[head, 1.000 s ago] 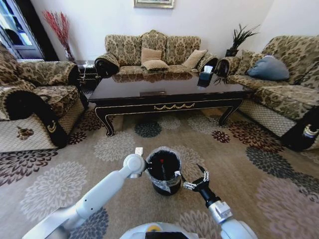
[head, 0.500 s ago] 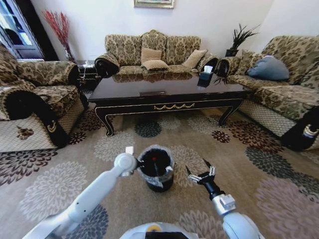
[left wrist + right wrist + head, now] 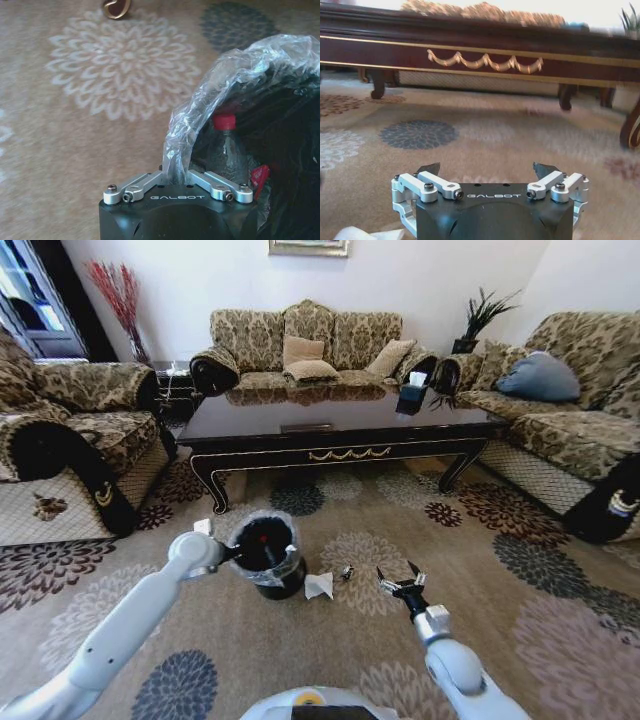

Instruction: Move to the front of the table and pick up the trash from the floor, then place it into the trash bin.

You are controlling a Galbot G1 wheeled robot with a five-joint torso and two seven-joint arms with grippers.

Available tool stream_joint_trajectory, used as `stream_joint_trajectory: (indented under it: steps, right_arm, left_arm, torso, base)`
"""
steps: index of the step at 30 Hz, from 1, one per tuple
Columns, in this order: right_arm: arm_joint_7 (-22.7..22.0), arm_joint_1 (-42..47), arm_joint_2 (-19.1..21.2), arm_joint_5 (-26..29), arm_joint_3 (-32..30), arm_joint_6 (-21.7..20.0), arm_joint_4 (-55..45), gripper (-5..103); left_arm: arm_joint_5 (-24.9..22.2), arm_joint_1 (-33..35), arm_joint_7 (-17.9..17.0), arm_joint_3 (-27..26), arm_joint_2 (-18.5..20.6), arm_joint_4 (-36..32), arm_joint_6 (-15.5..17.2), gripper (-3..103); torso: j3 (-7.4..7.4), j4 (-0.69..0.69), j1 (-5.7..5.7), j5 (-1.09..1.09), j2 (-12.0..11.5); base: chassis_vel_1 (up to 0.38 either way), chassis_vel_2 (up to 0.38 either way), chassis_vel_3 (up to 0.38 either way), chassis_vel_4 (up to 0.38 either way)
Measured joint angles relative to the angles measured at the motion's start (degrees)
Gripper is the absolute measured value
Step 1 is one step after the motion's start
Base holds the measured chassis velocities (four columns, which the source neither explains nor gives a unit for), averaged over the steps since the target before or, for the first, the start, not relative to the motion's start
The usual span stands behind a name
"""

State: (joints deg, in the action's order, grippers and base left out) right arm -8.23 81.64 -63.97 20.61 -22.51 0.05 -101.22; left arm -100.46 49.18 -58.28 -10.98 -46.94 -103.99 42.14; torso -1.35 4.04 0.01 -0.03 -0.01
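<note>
Left gripper (image 3: 222, 552) is clamping the trash bin (image 3: 266, 556) by its liner rim; I'm seeing the bin dragged left since 0.5 s ago, uncovering crumpled white paper (image 3: 319, 586) and a dark scrap (image 3: 346, 572) on the floor (image 3: 520, 600). Right gripper (image 3: 401, 581) is hovering spread apart, right of them.

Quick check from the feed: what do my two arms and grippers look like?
Both arms are smooth, white-grey rounded tubes. The left gripper and right gripper share a black housing lettered GALBOT in white, silver metal linkages with dark screws, and black fingertips. No cables visible.
</note>
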Motion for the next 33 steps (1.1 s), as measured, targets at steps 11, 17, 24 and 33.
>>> stream_joint_trajectory:
  steps: [11,17,24,33]
  right_arm:
    - [-3.1,-11.2,-8.3,4.0,6.7,-2.2,14.0,100]
    - [-5.6,-17.1,-12.1,8.2,7.4,-3.6,20.4,100]
    - [-11.4,-22.3,-16.2,12.4,6.4,-5.4,25.1,102]
    - [-17.1,-24.5,-20.4,13.2,6.0,-7.0,29.4,89]
  left_arm:
    - [-0.1,6.5,0.5,-6.8,1.4,-1.5,0.0,0]
    - [-0.5,9.0,0.2,-9.0,2.1,-3.5,0.0,0]
    - [-0.5,10.3,0.0,-10.1,2.8,-4.2,0.0,0]
    - [-0.7,11.0,-0.1,-10.6,3.3,-4.5,0.0,0]
  torso:
    - [0.0,0.0,0.0,0.02,0.0]
    - [0.0,0.02,0.0,0.03,0.0]
    - [0.0,0.02,0.0,0.02,0.0]
    - [0.0,0.01,0.0,0.02,0.0]
  base:
    - [0.0,0.0,0.0,0.0]
    - [0.0,0.0,0.0,0.0]
    - [0.0,0.0,0.0,0.0]
    - [0.0,0.0,0.0,0.0]
